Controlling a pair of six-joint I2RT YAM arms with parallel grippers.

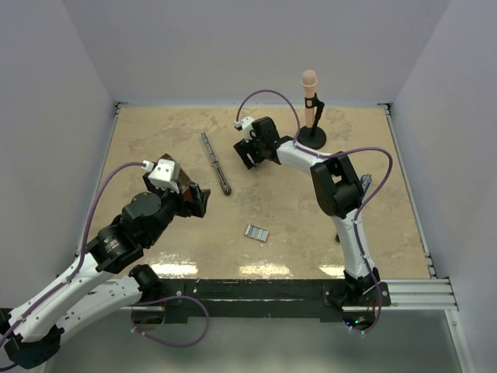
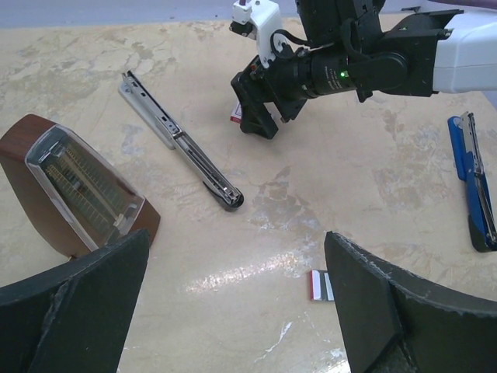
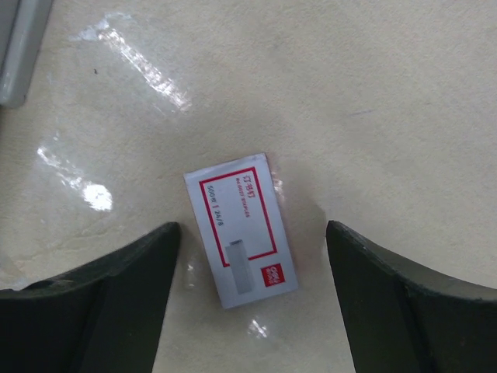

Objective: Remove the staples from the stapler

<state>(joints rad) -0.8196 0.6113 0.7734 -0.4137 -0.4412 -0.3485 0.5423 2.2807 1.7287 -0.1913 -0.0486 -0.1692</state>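
The left jaws are wide open and hold nothing. They hang over the bench (image 1: 311, 225). The staples (image 1: 256, 232) lie flat on the bench, a little in front of these jaws and to their right. They touch nothing. In the left wrist view one end of them peeks out beside the right finger (image 2: 373, 311).

A brown metronome (image 2: 78, 190) stands close by on the left side of these jaws. Past it a long, opened grey stapler lies slanted on the bench.

The right jaws are wide apart too and hold nothing. They point down over a small red and white box (image 3: 241, 229). The box lies flat between the two fingers and touches neither one. These jaws are just to the right of the grey stapler.

A blue stapler (image 2: 472, 179) lies on the right side of the bench, beside the right arm (image 1: 334, 183) and well apart from the staples. A microphone (image 1: 310, 97) on a black stand is at the back of the bench
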